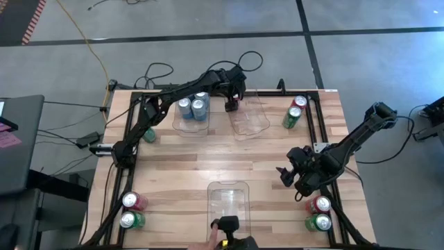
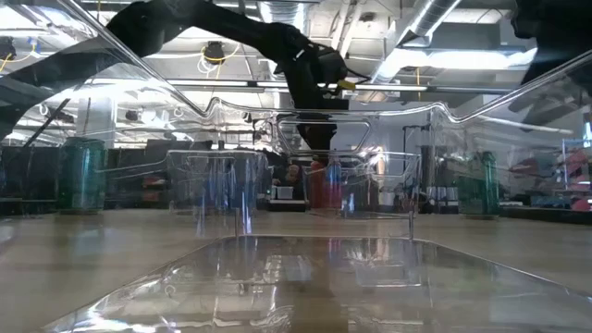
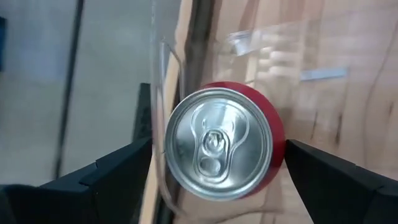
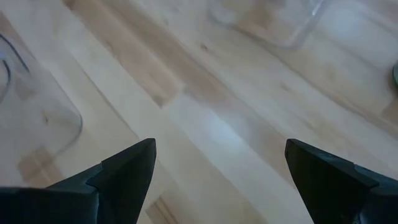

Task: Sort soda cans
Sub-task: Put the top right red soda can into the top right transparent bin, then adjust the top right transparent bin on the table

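Red can (image 3: pixel 227 146) between open left end effector (image 3: pixel 217 180) fingers.

two dark, slender jointed arms with black cabling along the links. left gripper (image 3: pixel 214 165) and right gripper (image 4: pixel 214 165): matte black, wedge-shaped fingers with flat, bevelled edges. small yellow marking near left wrist.

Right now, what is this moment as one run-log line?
phase: placing red can | left gripper: open around red can in the middle far bin | right gripper: open, empty, over bare table
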You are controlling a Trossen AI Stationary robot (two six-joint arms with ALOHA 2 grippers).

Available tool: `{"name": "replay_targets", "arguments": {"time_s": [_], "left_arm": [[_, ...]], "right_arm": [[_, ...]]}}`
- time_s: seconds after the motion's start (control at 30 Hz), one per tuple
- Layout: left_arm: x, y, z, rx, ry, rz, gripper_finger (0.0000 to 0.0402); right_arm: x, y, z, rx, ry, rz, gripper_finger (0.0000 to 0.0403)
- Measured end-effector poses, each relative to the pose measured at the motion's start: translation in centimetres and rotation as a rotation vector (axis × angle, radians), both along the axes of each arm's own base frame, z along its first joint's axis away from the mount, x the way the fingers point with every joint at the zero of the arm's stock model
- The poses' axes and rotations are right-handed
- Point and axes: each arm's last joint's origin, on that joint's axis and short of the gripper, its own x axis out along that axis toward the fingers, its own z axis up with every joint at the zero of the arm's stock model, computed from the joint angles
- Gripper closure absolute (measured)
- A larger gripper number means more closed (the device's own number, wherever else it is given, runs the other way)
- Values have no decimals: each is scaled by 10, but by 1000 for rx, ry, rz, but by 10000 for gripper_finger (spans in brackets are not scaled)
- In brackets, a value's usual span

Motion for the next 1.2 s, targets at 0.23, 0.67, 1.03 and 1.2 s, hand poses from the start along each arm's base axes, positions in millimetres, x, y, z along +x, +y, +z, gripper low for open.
{"name": "replay_targets", "arguments": {"time_s": [0.23, 0.67, 1.03, 1.2], "left_arm": [[-8, -18, 27, 80, 50, 2, 40], [-64, -93, 139, 12, -230, 33, 40], [-131, -152, 125, -1, -259, -4, 76], [-168, -172, 88, -41, -350, 27, 144]], "right_arm": [[8, -9, 3, -101, -104, -75, 27], [62, -104, 35, -244, -23, -193, 56], [62, -182, 47, -208, -33, -257, 192], [60, -204, 41, -193, -7, -309, 291]]}}
